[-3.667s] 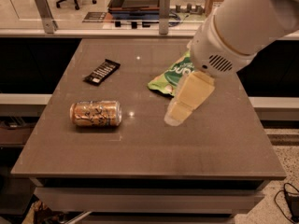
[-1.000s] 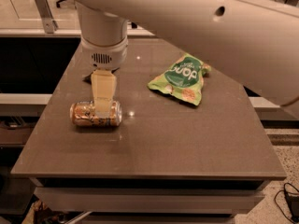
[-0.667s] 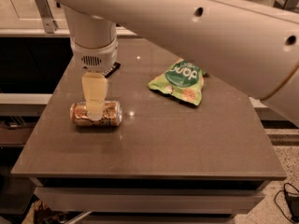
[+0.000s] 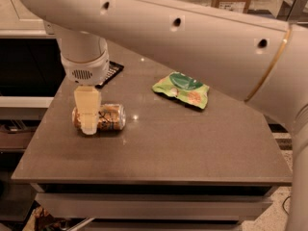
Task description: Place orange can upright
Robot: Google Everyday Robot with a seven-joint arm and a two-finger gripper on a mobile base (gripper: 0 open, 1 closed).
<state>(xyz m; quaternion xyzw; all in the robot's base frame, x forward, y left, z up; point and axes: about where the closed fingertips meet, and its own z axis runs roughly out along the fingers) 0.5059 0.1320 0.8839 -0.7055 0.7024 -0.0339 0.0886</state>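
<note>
- The orange can [image 4: 109,117] is down on its side on the left part of the desk [image 4: 183,143], a little back from the front edge.
- Its long axis runs left to right, roughly in line with that front edge. One silver end faces right, towards the middle of the desk. Which end carries the pull tab, I cannot tell.
- The left part of the can is covered: the pale claw [image 4: 88,124] hangs straight down in the line of sight, its tip near the can's lower edge in the view; how high it is above the desk top is not clear.
- Whether the claw is released, clenched, or gripping the can cannot be told from this angle. It overlaps the can in the view, but whether there is actual contact is not clear.
- Above the claw sits the round white wrist [image 4: 84,57] with a small grille, and from it the thick white arm [image 4: 192,32] sweeps across the top of the view and down the right side.
- Behind the wrist, a flat black bar wrapper [image 4: 111,72] peeks out, mostly hidden, near the desk's back-left area.
- A green snack bag [image 4: 182,89] lies flat to the right of the can, well apart from it and further back.
- The desk top beside the can, to its right and in front of it, is bare brown surface with a few light glints.
</note>
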